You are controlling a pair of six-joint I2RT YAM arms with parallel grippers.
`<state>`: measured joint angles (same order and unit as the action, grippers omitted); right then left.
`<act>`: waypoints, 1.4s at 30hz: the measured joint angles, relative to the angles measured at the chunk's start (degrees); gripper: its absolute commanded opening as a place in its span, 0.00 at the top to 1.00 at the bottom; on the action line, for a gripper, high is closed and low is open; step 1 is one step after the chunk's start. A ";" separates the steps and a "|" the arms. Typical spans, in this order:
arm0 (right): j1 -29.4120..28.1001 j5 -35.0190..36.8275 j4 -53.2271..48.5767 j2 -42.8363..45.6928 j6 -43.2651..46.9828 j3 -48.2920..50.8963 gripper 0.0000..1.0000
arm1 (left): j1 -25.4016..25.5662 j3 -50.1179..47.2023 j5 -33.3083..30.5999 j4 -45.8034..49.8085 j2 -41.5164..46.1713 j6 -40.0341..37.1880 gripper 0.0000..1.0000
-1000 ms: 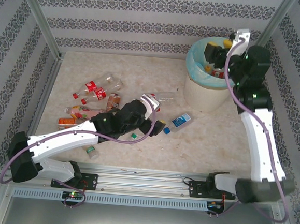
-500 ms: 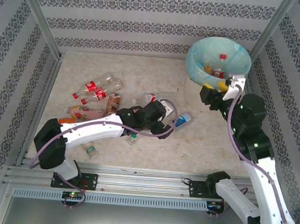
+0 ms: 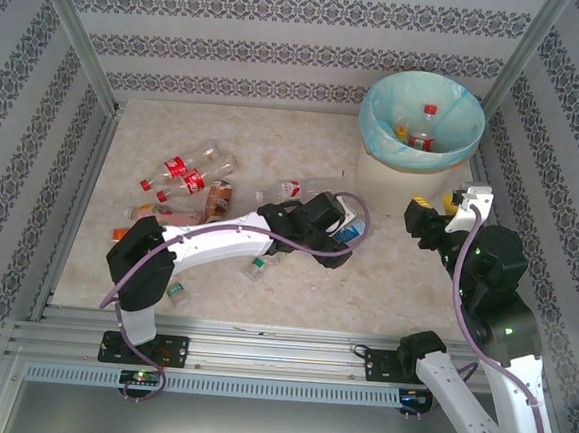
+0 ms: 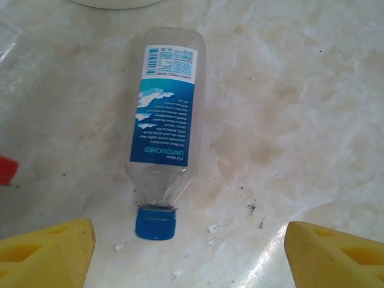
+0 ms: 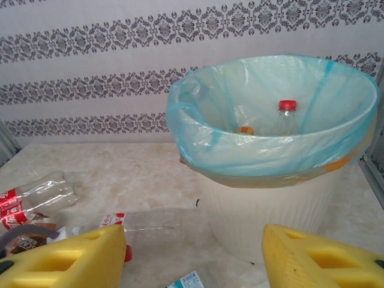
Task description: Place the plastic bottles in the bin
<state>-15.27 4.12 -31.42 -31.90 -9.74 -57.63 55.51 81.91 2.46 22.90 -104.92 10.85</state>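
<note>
From above: the right fingers [image 3: 423, 203] have been pulled back from the bin [image 3: 376, 133], wide and empty. The left arm [image 3: 217, 241] has been brought over a blue bottle [image 3: 347, 232].

Left wrist: the blue bottle [image 4: 165, 120] is seen lying mid-frame on the tabletop [image 4: 300, 120], ahead of the wide left fingers [image 4: 48, 252] and not yet held.

Right wrist: the bin [image 5: 264, 204] is seen at the right.

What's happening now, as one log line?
left gripper: open over blue-label bottle | right gripper: open, facing bin | red-capped bottle in bin

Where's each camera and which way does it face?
Top external: above and behind the bases, looking down on the table; both arms, left gripper, right gripper show.
Left wrist: faces down at the blue-label bottle; own yellow fingertips at bottom corners.
Right wrist: faces roughly level at the bin and back wall; own yellow fingertips below.
Shared: top external and right wrist both see the bin, red-capped bottle inside.
</note>
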 measured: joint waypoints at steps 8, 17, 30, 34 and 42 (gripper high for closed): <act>0.00 0.85 -1.11 2.43 0.22 -1.79 0.37 | 0.00 6.58 2.27 0.46 -6.49 1.66 0.18; 0.00 2.51 -1.81 4.52 0.68 -1.51 0.36 | -0.11 10.78 3.50 2.36 -11.78 3.21 0.19; 0.00 2.47 -1.81 3.52 0.44 -1.07 0.35 | -3.23 22.71 3.15 7.10 -20.35 1.90 0.16; 0.00 2.43 -1.84 3.23 0.46 -1.07 0.35 | -4.55 30.29 3.61 10.03 -25.49 0.87 0.17; 0.00 2.27 -1.84 3.02 0.48 -1.09 0.34 | -4.72 35.80 4.63 15.28 -32.30 -1.22 0.26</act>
<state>-15.27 6.39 -33.26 -28.88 -9.26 -58.72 50.78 117.71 7.09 38.17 -137.23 9.63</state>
